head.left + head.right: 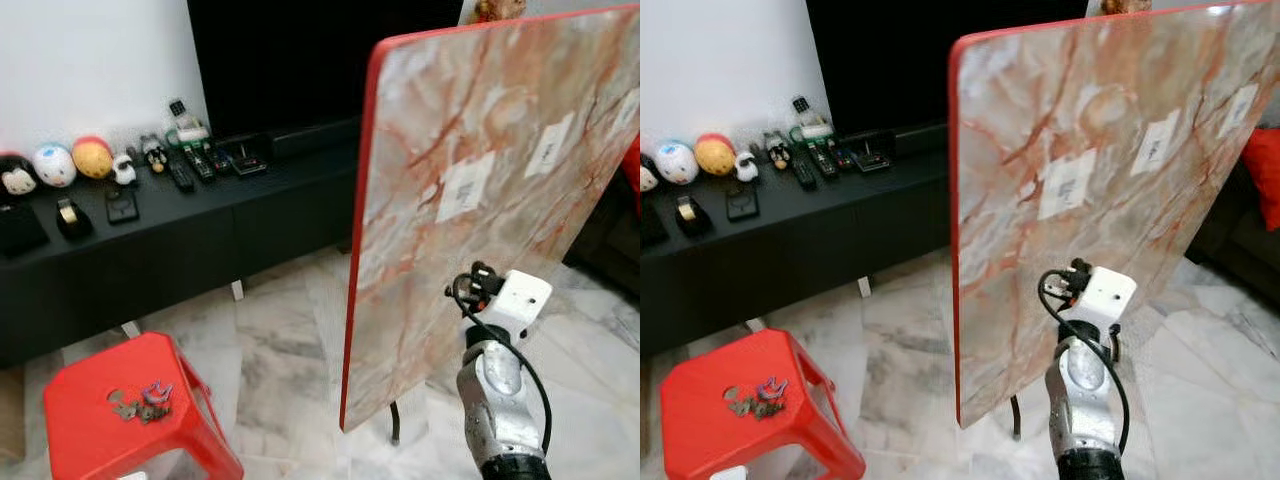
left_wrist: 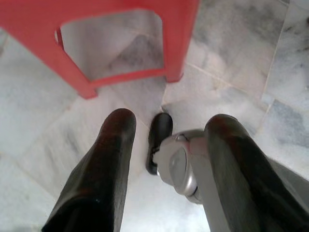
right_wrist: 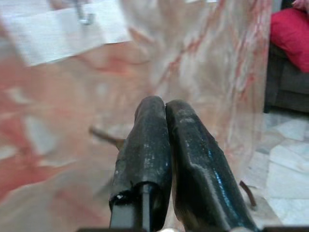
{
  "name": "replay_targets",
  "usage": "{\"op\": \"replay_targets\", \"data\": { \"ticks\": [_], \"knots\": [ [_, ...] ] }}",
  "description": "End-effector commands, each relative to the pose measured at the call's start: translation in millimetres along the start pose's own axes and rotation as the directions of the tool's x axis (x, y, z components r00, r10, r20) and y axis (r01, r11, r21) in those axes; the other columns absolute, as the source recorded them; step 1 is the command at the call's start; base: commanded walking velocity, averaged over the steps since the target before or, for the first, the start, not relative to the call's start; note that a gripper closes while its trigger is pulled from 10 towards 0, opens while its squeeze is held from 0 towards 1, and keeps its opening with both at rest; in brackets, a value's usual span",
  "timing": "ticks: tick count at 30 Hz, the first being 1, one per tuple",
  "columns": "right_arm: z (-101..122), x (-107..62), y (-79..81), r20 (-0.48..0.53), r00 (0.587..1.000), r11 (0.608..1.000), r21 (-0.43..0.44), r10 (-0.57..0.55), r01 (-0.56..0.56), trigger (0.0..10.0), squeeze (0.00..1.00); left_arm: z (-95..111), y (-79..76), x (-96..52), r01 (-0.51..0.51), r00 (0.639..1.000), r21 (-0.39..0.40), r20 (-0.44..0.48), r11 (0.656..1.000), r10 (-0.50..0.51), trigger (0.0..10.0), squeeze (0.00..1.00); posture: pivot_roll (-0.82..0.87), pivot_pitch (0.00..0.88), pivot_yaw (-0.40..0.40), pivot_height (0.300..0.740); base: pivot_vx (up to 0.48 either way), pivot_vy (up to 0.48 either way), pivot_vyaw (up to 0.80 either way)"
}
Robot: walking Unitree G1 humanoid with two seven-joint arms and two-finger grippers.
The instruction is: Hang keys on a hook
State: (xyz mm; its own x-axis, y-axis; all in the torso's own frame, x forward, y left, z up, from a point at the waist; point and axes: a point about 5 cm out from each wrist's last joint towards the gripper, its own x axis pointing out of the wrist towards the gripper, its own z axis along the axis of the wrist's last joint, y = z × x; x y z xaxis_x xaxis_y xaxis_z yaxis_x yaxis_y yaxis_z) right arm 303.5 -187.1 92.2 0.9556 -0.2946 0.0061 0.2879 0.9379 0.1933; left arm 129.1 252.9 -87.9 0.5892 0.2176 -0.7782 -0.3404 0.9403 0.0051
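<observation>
A bunch of keys (image 1: 142, 403) lies untouched on the red stool (image 1: 80, 430) at seven o'clock of the head view, well apart from the marble-patterned board (image 1: 480, 200) and its taped-on hooks (image 1: 466, 187). The right gripper (image 3: 164, 113), fingers pressed together and empty, points at the board; the left gripper (image 2: 166, 140) hangs spread above the floor beside the stool. The risk: reaching the hook with nothing in hand, or knocking the leaning board over.
</observation>
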Motion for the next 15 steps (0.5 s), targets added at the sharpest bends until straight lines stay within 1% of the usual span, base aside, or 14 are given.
{"op": "replay_targets", "data": {
  "ticks": [1,9,12,15],
  "knots": [
    [1.1,0.0,3.7,0.006,1.0,1.0,0.004,0.009,-0.009,10.0,0.0,-2.7,2.6,-0.9,-0.012,1.0,-0.003,-0.013,1.0,0.012,10.0,0.0,0.02,0.0,-0.063,0.74,0.0,0.0,0.0],
    [1.3,0.9,4.3,0.004,1.0,1.0,0.002,0.014,-0.014,10.0,0.0,-0.1,-2.1,0.8,-0.003,1.0,0.001,-0.01,1.0,0.003,10.0,0.0,0.02,0.0,-0.065,0.74,0.0,0.0,0.0],
    [1.6,1.6,4.5,0.005,1.0,1.0,0.001,0.015,-0.015,10.0,0.0,-0.6,-1.3,0.4,0.001,1.0,-0.001,-0.01,1.0,-0.001,10.0,0.0,0.02,0.0,-0.065,0.74,0.0,0.0,0.0],
    [2.3,2.2,4.7,0.009,1.0,1.0,0.003,0.012,-0.012,10.0,0.0,-2.7,3.0,-1.1,-0.003,1.0,-0.005,-0.011,1.0,0.003,10.0,0.0,0.02,0.0,-0.067,0.74,0.0,0.0,0.0]
  ]
}}
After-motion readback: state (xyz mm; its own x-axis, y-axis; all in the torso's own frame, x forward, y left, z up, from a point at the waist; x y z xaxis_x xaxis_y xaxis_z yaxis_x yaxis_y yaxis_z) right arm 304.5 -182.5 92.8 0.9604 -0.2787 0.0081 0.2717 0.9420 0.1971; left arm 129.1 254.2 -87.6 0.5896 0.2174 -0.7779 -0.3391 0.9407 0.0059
